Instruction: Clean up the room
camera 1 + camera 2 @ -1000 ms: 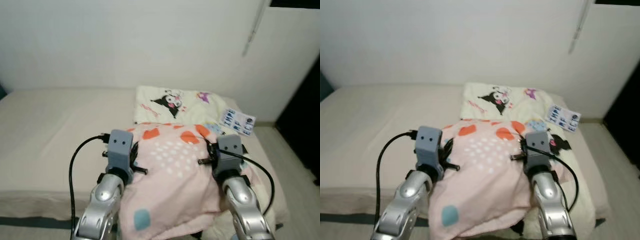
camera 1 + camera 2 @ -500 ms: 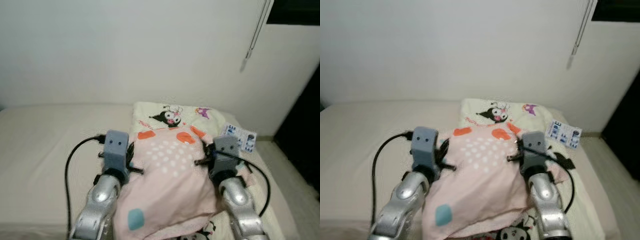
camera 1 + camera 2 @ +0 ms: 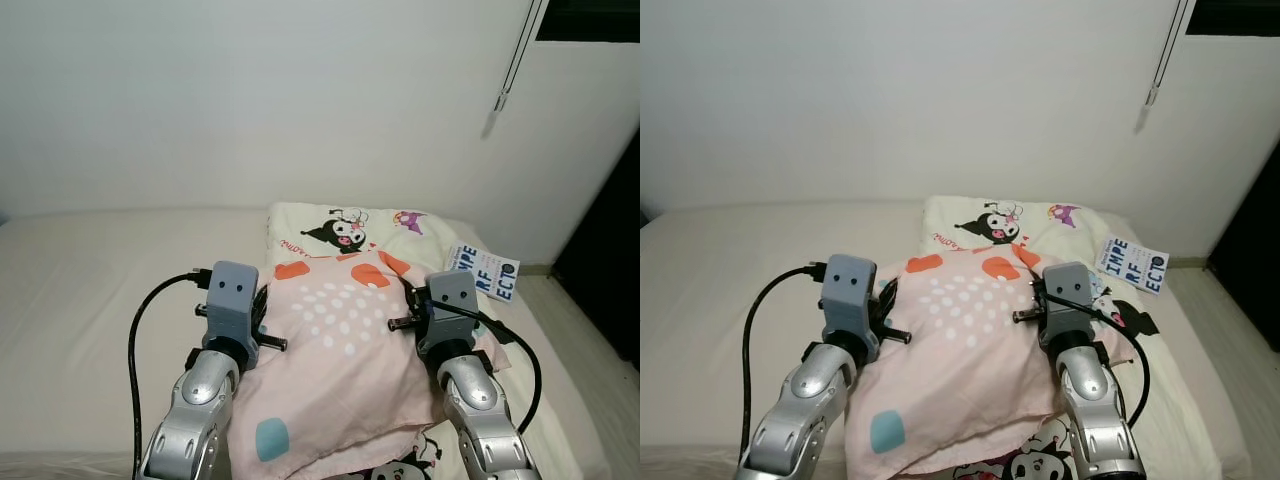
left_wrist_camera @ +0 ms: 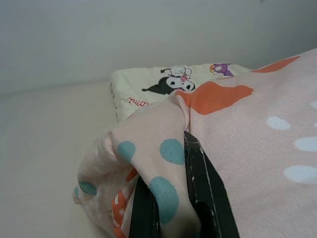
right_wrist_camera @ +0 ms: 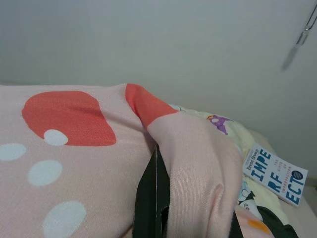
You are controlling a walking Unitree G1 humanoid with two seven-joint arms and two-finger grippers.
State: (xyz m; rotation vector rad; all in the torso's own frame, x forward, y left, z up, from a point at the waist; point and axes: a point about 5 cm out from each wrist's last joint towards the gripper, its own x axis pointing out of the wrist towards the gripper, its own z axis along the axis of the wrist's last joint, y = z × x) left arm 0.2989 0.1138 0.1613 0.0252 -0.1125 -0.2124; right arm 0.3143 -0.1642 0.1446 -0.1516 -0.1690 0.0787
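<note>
A pink pillow [image 3: 340,360] with orange, white and teal patches hangs between my two arms above the bed [image 3: 90,270]. My left gripper [image 4: 173,198] is shut on a fold at the pillow's left corner, where a black finger [image 4: 205,191] presses into the cloth. My right gripper [image 5: 193,213] is shut on the right corner, with fabric bunched over one finger [image 5: 153,193]. In the eye views the grey wrist blocks hide the fingertips. Just beyond lies a cream blanket [image 3: 350,225] with a cartoon print, at the head of the bed.
A white book [image 3: 483,272] with blue letters lies on the bed to the right of the cream blanket. The wall stands close behind the bed. A dark opening [image 3: 610,250] is at the right, and a blind cord [image 3: 510,60] hangs there.
The whole view has shifted as the camera rose and came nearer the bed. Both grippers keep their hold, and the pink pillow now sits higher, closer to the cream blanket.
</note>
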